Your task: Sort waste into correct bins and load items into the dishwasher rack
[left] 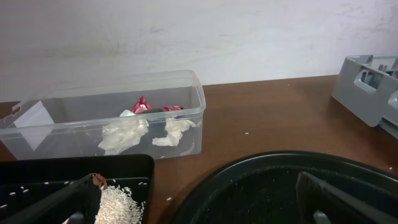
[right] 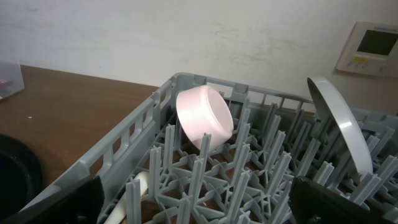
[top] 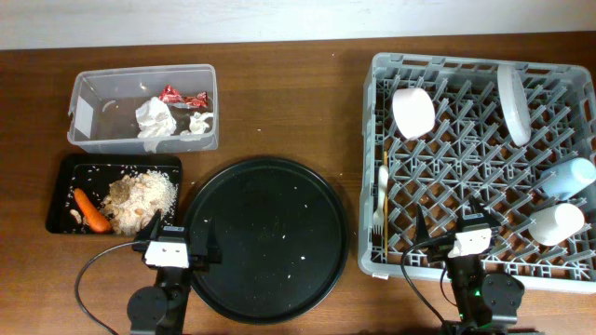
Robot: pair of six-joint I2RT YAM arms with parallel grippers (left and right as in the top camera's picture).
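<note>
The left tool (top: 179, 237) is seen spread wide, gripping nothing, over the left rim of the round black tray (top: 265, 237), beside the shallow black tray (top: 60, 186). The right tool (top: 449, 223) is likewise spread wide, gripping nothing, over the near edge of the dishwasher rack (top: 372, 140), whose right side is cut off by the frame.

In the clear tub (top: 88, 88) at the far left of the table (top: 279, 93), crumpled tissues (top: 155, 118) and a red wrapper (top: 182, 96) are found. In the shallow black tray lie the carrot piece (top: 91, 210) and the food scraps (top: 140, 197), touching; from the left wrist the carrot is almost wholly hidden.

In the rack, the pinkish bowl (top: 413, 112) is tipped on its side, the white plate (top: 513, 102) stands on edge, and a light blue cup (top: 568, 177) and a white cup (top: 557, 223) lie at the right. White cutlery (top: 381, 200) and chopsticks (top: 386, 214) lie along the left wall, partly masked by pegs; a fork can be made out.
</note>
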